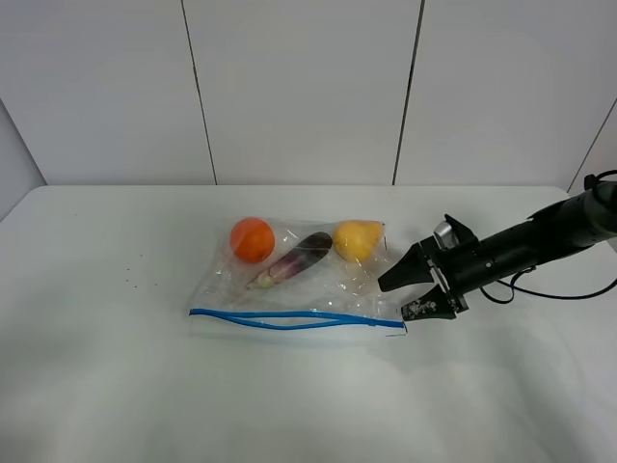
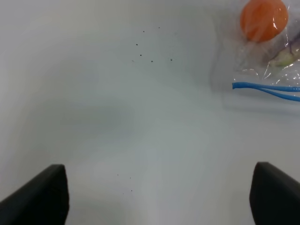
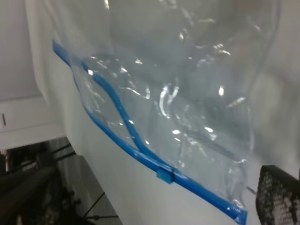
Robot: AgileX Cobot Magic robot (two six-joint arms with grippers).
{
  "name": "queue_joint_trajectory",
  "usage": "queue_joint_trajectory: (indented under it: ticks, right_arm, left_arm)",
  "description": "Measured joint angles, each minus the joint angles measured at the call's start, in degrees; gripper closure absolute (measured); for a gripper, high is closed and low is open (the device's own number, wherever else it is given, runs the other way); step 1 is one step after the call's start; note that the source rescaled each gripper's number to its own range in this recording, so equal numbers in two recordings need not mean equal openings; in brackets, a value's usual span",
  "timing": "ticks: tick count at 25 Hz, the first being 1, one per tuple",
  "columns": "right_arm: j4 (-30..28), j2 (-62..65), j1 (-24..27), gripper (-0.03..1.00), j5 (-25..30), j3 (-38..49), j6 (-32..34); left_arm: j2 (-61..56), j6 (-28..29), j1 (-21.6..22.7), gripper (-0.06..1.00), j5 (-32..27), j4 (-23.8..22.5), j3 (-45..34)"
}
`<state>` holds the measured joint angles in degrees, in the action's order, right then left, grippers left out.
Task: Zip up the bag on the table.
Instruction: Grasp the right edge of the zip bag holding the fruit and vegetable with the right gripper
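The clear bag [image 1: 318,294] lies flat on the white table [image 1: 116,376], its blue zipper strip [image 1: 289,318] along the near edge. The two blue lines gape apart mid-length. Inside are an orange fruit [image 1: 252,239], a purple vegetable [image 1: 294,258] and a yellow fruit [image 1: 358,239]. My right gripper [image 1: 399,297] is open at the bag's right end, fingers just beside the zipper corner. In the right wrist view the bag [image 3: 187,93] fills the frame, with a small blue slider [image 3: 165,175] and one finger [image 3: 279,197]. My left gripper [image 2: 159,192] is wide open over bare table, left of the bag [image 2: 267,61].
A white panelled wall [image 1: 308,87] rises behind the table. Small black specks [image 1: 130,282] mark the tabletop left of the bag. The right arm [image 1: 540,241] and its cable reach in from the right edge.
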<state>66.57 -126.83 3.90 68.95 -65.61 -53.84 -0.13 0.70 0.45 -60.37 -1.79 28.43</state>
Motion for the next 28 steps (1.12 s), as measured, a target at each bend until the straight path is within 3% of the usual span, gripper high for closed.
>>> queue_joint_trajectory:
  ticks: [28]
  right_arm:
    - [3.79, -3.08, -0.73, 0.09, 0.05, 0.0, -3.98]
  left_arm:
    - [0.0, 0.0, 0.0, -0.06, 0.0, 0.0, 0.0]
